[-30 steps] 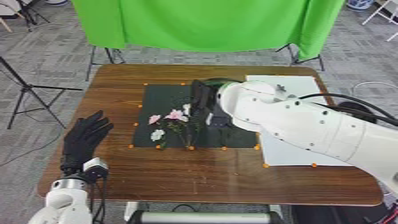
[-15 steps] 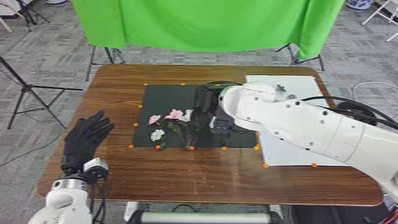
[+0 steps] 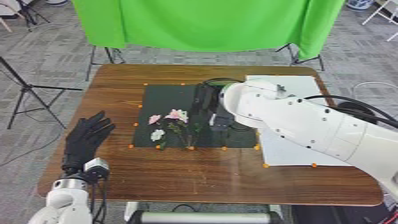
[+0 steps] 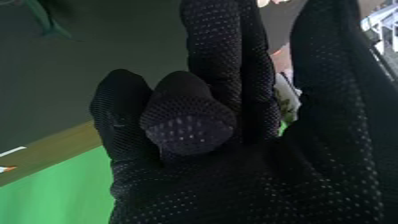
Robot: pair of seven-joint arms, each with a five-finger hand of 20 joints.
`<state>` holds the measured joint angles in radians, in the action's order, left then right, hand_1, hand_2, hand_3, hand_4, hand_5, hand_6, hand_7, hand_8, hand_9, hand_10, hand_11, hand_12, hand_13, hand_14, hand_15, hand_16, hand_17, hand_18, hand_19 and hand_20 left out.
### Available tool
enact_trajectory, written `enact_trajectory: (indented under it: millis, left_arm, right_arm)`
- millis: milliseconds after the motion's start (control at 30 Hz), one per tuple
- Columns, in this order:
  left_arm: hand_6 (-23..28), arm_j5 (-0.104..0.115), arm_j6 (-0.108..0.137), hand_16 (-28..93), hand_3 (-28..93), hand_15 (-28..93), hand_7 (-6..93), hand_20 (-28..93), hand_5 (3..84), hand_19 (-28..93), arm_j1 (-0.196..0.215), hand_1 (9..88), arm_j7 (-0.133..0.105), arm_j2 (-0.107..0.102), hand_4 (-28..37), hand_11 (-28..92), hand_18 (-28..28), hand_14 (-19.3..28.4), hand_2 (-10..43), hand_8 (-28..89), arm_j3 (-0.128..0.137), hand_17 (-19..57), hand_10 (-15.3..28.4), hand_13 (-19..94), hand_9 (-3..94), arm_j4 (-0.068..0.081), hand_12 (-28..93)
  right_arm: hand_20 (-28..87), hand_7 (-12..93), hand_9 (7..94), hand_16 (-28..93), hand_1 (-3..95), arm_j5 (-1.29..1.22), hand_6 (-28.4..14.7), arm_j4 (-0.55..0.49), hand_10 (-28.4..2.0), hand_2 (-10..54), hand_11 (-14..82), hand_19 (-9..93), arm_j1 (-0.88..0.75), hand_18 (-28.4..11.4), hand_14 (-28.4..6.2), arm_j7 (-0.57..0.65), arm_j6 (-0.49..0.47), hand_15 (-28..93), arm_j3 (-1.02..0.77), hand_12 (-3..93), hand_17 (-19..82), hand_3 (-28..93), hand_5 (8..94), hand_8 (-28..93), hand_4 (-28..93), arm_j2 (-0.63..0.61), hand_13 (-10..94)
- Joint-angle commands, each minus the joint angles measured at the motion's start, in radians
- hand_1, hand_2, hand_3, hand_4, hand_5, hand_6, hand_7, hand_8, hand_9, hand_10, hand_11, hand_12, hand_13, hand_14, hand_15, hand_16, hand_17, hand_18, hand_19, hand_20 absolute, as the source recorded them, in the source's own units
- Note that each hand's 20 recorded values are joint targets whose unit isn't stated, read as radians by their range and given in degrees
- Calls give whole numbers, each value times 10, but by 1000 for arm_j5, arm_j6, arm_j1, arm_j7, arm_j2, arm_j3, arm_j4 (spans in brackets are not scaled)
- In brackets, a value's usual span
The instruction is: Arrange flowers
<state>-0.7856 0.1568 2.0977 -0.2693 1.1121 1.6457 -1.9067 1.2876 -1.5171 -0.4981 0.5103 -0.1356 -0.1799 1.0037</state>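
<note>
Head view, near to far: the left hand, at the left of the frame beside the dark mat, lies with its fingers relaxed and spread, touching no flower. Low on the mat, left of centre in the frame, stems run down from a white flower and, just beyond, a pink cluster and a smaller pink bloom. The right hand, upper centre, is over the mat beside these blooms. In the wrist view some of its fingers run straight and close together, others are bent toward the palm, and the thumb stands off across a narrow gap; no stem is plainly gripped (a thin one could be masked by the glove, so contact cannot be told). Farther up, a small grey-green piece sits on the white sheet, upper right. Likely faults: a low sweep of the glove could crush petals; crossed stems could drag a neighbour along; and the narrow gap, if slightly misplaced, could close beside a stem or let it slip.
</note>
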Motion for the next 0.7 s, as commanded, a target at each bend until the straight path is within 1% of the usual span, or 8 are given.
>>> enact_trajectory:
  millis: [33, 100, 133, 200, 333, 433, 600, 700]
  left_arm:
    - [46, 0, -16, 16, 712, 229, 110, 184, 473, 90, 5, 172, 15, -1, -283, 184, 143, 177, -28, -67, 2, 77, 132, 377, 456, 1, 127]
    - [46, 0, -16, 16, 712, 229, 110, 184, 473, 91, 5, 172, 16, 1, -283, 184, 143, 177, -28, -67, 2, 76, 132, 377, 456, 1, 127]
    - [46, 1, -18, 16, 712, 228, 110, 184, 473, 91, 4, 172, 16, 0, -283, 184, 143, 177, -28, -67, 1, 76, 132, 377, 456, 1, 127]
    - [46, 0, -19, 16, 712, 229, 110, 183, 473, 90, 2, 172, 17, -2, -283, 184, 143, 177, -29, -67, -1, 76, 132, 377, 456, 1, 127]
    - [46, 0, -22, 16, 712, 230, 110, 183, 473, 91, 3, 171, 21, -1, -283, 185, 143, 177, -29, -67, 1, 76, 132, 377, 456, 0, 127]
    - [47, 2, -23, 15, 711, 229, 110, 183, 473, 90, 2, 171, 23, -3, -283, 184, 143, 177, -28, -67, -2, 76, 132, 377, 456, 1, 127]
    - [47, 2, -26, 15, 711, 229, 110, 183, 474, 90, -6, 172, 27, -4, -283, 185, 143, 177, -28, -67, -4, 76, 132, 378, 456, 5, 127]
    - [46, -1, -30, 15, 712, 230, 111, 183, 474, 91, -5, 171, 29, -3, -283, 185, 143, 178, -28, -67, -3, 76, 132, 377, 456, 4, 127]
  right_arm:
    - [589, 194, 867, 314, 352, -23, -2, -8, -122, -95, 329, 932, 10, -167, -30, -30, 115, 663, -2, 243, 625, 681, 778, 13, -123, -23, 892]
    - [589, 198, 865, 315, 335, -60, 0, -8, -123, -91, 328, 932, 4, -167, -30, -73, 183, 664, 10, 245, 625, 698, 778, -18, -124, -26, 892]
    - [591, 207, 854, 317, 318, -84, 2, -11, -126, -58, 301, 932, 3, -166, -33, -84, 214, 665, 17, 238, 624, 700, 769, -75, -120, -27, 887]
    - [591, 212, 828, 317, 306, -117, 1, -12, -131, -28, 255, 932, 1, -167, -37, -131, 264, 664, 32, 222, 617, 700, 746, -99, -120, -28, 880]
    - [568, 200, 745, 303, 292, -164, -4, -7, -139, 12, 166, 932, -4, -163, -39, -219, 291, 651, 42, 181, 601, 695, 684, -101, -125, -22, 873]
    - [551, 184, 692, 295, 278, -211, -8, 6, -137, 41, 122, 932, -11, -161, -40, -294, 245, 641, 36, 158, 598, 693, 636, -99, -131, -13, 872]
    - [538, 144, 613, 289, 247, -231, -17, 17, -130, 107, 77, 932, -25, -163, -43, -326, 106, 637, 12, 125, 597, 683, 541, -84, -153, 6, 874]
    - [538, 119, 537, 284, 203, -219, -26, 25, -122, 167, 60, 932, -34, -171, -47, -323, 37, 634, 5, 95, 598, 671, 477, -77, -166, 21, 879]
